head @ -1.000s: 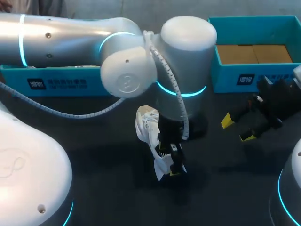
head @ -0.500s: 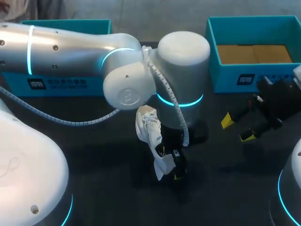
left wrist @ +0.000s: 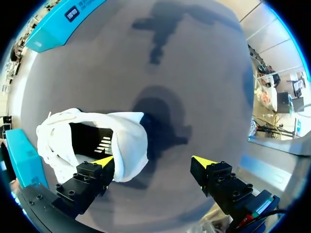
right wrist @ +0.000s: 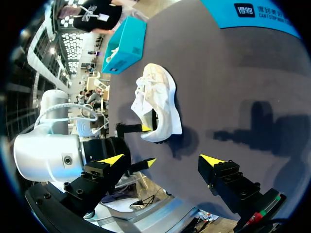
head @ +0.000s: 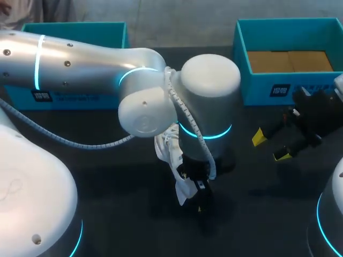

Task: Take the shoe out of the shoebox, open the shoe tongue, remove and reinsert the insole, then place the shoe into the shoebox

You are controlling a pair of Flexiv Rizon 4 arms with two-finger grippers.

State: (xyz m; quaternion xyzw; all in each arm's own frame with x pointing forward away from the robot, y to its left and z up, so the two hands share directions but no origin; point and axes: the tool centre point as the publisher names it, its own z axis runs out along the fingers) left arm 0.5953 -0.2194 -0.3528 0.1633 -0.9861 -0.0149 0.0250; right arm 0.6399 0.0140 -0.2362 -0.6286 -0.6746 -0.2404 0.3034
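At the shoe heel, left gripper gapes wide, gripping nothing; one finger sits against the collar. Shoe lies on the table, outside the shoebox, long axis running roughly front to back past that finger. Right gripper, open and empty, is farther.

Head camera looks down from above and behind on the dark surface, the white shoe near mid-view beneath the left arm. Left wrist camera looks straight down at the shoe from close by; right wrist camera faces it from well apart. All three share the shoe.
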